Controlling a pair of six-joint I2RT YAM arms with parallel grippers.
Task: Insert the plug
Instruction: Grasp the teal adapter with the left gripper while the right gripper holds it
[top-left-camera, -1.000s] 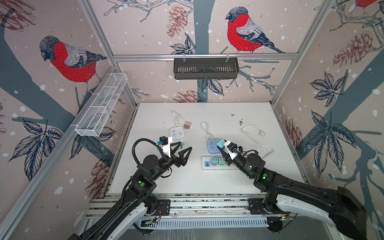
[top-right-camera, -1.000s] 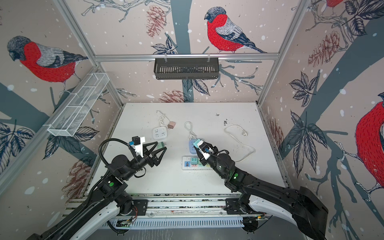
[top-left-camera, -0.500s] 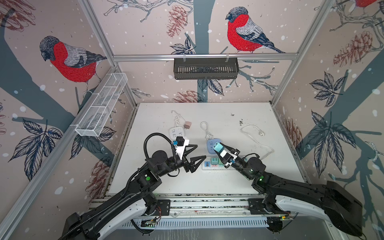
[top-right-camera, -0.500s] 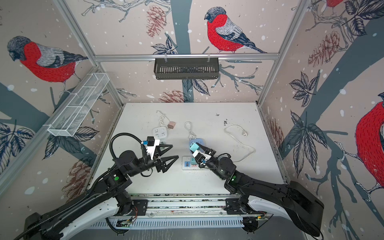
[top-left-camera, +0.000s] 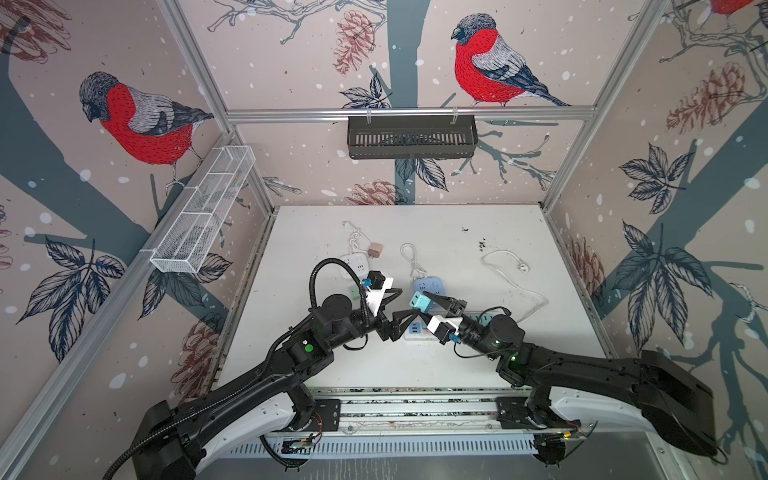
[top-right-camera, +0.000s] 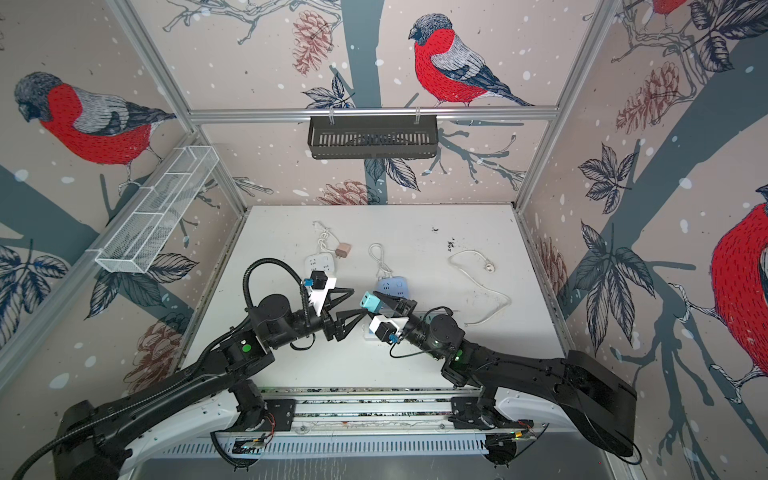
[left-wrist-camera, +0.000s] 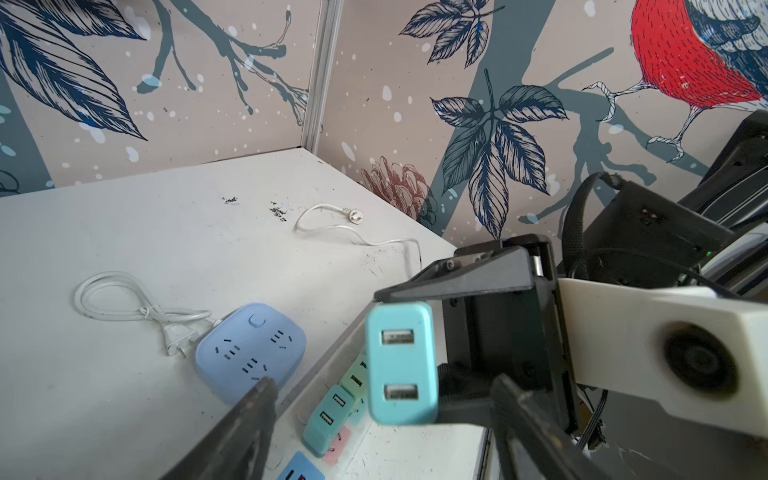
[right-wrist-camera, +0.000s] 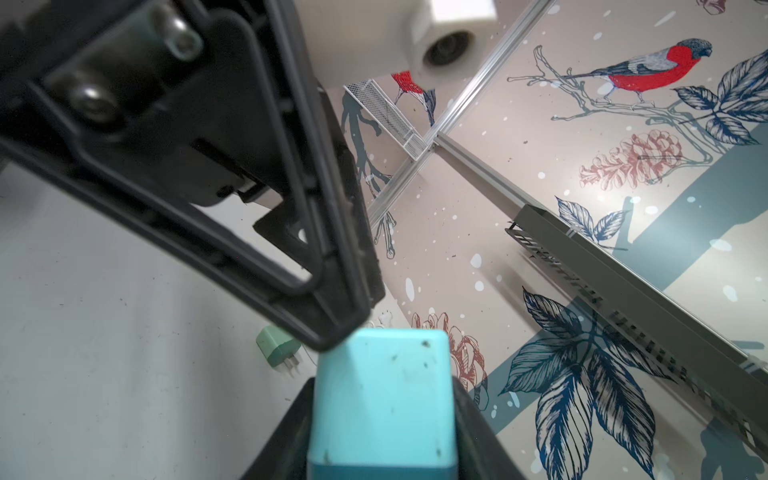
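Right gripper (top-left-camera: 422, 304) around boxy teal plug (top-left-camera: 417, 300)

Bullfinch-patterned walls (top-left-camera: 291, 62) enclose a white table (top-left-camera: 436, 224), with a black basket (top-left-camera: 411, 137) hung on the rear rail (top-left-camera: 291, 113).

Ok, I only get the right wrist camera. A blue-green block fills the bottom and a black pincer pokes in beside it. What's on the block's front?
Observer: Two USB slots. The left wrist view faces that side of the teal plug.
Operator: Is that other pincer squeezing it?
Observer: No. In a top view the left pincer is open, with its fingers on either side of the plug.
Operator: What's underneath?
Observer: A white power strip lies right below the plug.
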